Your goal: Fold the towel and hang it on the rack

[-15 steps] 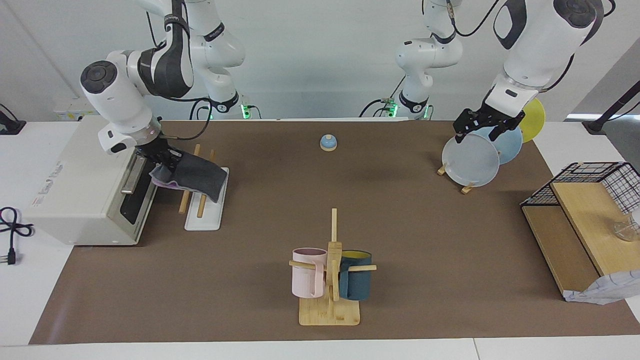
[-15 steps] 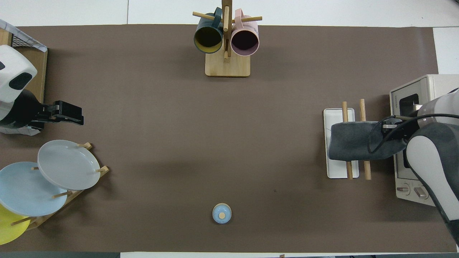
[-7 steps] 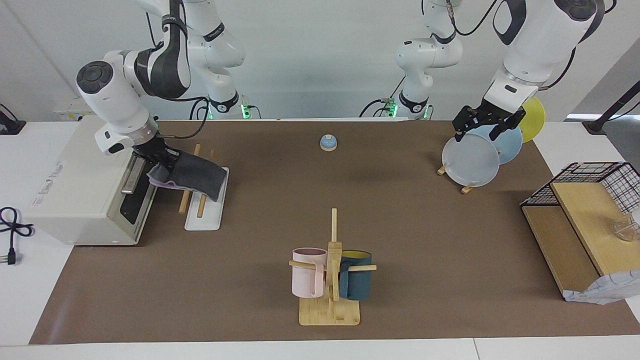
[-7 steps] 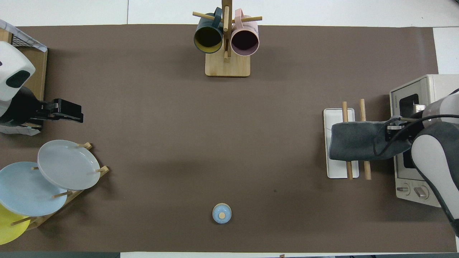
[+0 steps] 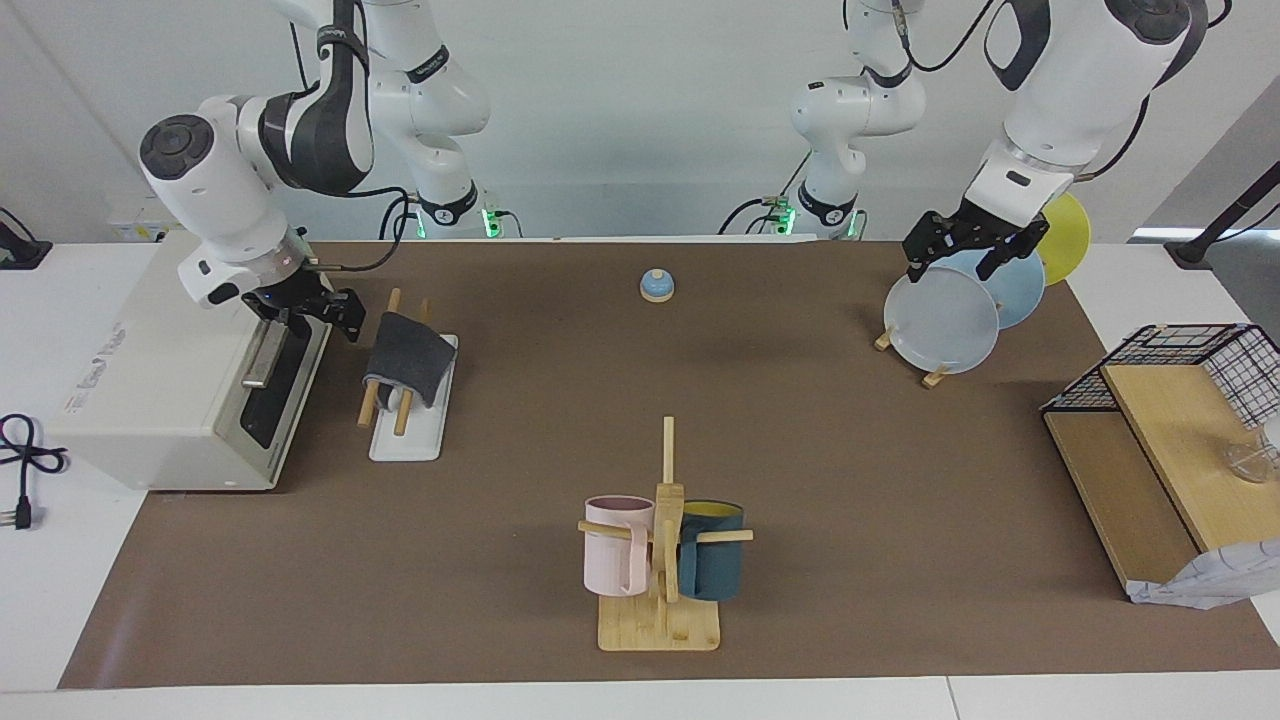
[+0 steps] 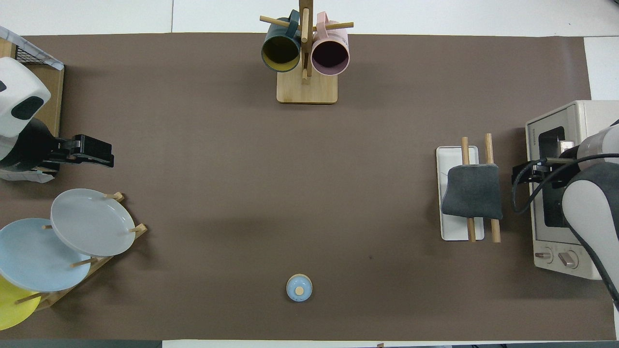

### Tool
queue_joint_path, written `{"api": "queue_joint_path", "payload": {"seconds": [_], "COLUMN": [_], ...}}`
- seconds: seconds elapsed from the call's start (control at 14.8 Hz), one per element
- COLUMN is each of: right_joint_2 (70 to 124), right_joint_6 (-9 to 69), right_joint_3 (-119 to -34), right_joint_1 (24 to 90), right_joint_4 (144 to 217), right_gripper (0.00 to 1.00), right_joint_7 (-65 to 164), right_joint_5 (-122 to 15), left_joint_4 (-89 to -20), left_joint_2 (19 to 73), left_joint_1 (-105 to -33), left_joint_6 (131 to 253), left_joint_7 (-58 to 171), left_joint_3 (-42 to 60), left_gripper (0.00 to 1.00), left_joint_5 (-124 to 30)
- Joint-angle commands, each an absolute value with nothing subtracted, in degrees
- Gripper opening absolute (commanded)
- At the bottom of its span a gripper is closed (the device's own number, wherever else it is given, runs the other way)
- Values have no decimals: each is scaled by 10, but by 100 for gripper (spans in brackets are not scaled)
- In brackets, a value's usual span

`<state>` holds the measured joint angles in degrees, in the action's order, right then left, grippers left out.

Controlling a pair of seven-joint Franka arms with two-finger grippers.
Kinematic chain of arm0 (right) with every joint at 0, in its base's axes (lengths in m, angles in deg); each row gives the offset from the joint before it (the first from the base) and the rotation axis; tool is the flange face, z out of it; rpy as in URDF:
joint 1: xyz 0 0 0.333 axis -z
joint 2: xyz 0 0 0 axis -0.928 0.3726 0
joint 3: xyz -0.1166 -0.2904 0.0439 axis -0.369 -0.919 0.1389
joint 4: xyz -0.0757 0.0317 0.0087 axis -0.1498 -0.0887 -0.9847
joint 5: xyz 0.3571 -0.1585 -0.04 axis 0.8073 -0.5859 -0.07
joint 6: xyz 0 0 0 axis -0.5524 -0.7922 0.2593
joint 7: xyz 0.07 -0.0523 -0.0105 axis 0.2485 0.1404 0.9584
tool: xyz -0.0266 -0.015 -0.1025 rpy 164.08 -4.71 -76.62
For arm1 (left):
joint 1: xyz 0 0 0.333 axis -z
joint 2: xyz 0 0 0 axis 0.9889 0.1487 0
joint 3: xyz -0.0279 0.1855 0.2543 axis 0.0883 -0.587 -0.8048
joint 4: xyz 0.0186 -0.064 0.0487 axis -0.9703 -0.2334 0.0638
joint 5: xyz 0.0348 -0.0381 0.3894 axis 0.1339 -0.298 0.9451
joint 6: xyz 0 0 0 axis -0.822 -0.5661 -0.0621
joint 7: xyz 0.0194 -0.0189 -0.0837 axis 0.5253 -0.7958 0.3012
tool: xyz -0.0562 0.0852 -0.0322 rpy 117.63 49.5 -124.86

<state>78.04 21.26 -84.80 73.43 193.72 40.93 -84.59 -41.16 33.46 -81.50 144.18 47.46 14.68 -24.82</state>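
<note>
The towel hangs folded over the two wooden rods of the rack, dark grey face out, near the right arm's end of the table. In the overhead view the towel covers the middle of the rods above the white base of the rack. My right gripper is open and empty beside the towel, between the rack and the toaster oven, apart from the cloth; it also shows in the overhead view. My left gripper is open and empty, waiting over the plate stand.
A toaster oven stands next to the rack at the table's end. A peg stand with pink and teal mugs is farthest from the robots, a small bell near them. A plate stand and a wire-basket shelf are at the left arm's end.
My right gripper let go of the towel and drew back toward the toaster oven. The towel's free end dropped, and it now hangs over the rods. The left arm barely moved.
</note>
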Motion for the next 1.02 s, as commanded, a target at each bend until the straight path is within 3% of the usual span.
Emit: {"api": "queue_joint_path", "payload": {"seconds": [0.0, 0.95], "right_joint_2": [779, 795], "right_joint_6": [178, 10], "right_joint_3": [-839, -827], "right_joint_1": [731, 711], "right_joint_4": [1901, 1763], "right_gripper": [100, 100], "right_joint_7": [416, 415], "right_joint_5": [-858, -868], "left_joint_4": [-404, -406], "left_joint_2": [339, 331], "left_joint_1": [-805, -814], "left_joint_6": [1429, 1434], "left_joint_7": [470, 473], "left_joint_3": [142, 137], "left_gripper": [100, 100], "left_joint_5": [-235, -236]}}
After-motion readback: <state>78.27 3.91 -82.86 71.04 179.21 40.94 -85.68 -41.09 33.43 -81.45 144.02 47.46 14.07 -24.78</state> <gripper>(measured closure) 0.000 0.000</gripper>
